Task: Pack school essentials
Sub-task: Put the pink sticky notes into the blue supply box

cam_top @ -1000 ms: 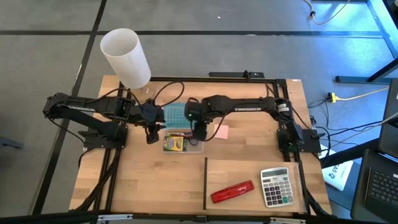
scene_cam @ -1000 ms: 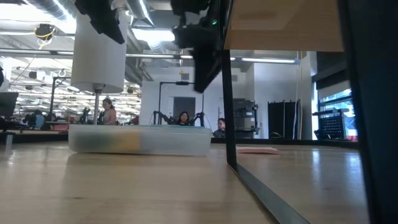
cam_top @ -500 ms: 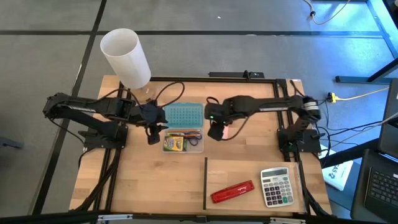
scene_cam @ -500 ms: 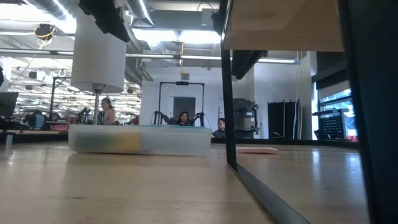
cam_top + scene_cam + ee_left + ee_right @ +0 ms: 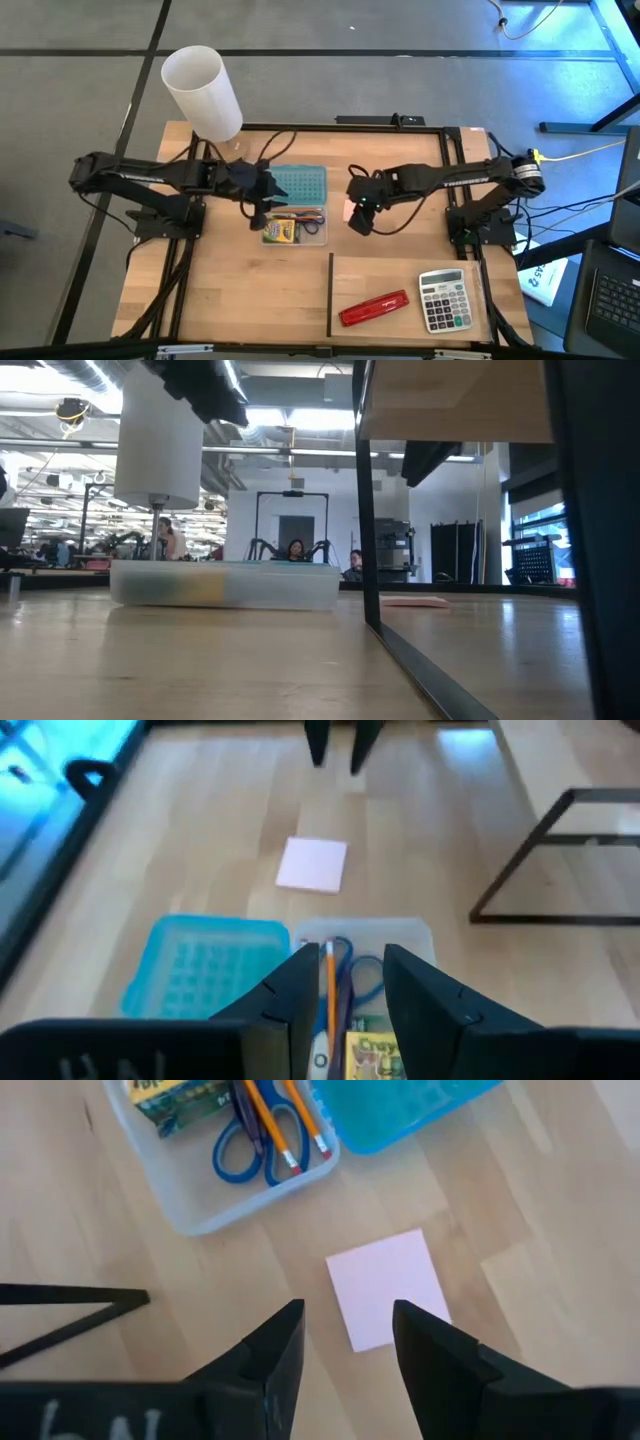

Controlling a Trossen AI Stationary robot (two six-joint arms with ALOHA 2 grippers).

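While the clear plastic box [image 5: 295,228] already held the yellow-green crayon box [image 5: 170,1102], the blue-handled scissors [image 5: 250,1148] and the orange pencils [image 5: 282,1128], the pink sticky-note pad [image 5: 390,1288] lay outside it on the bare table [image 5: 400,270], just to the right of the box and near its blue lid [image 5: 298,183]. The right gripper [image 5: 360,218] hung directly above that pad, fingers [image 5: 268,1360] pointing down and parted a moderate way with nothing between them; in its own wrist view the pad's near edge sat in the gap between the two fingers, so the alignment looked close to a pickup pose.

Judging by its look, the pad would be light, thin and flat against the wood, a stack of soft paper sheets that could fan or peel if only the top leaves were caught. Its smooth face offers little to hold, so the sensible grip would be across two opposite edges, fingers pressed down to the table so the whole stack is pinched, ideally near the glued spine; which edge that is cannot be told.

Over the left end of the clear plastic box, the left gripper [image 5: 262,203] waited above the contents, its fingers a narrow gap apart and holding nothing.
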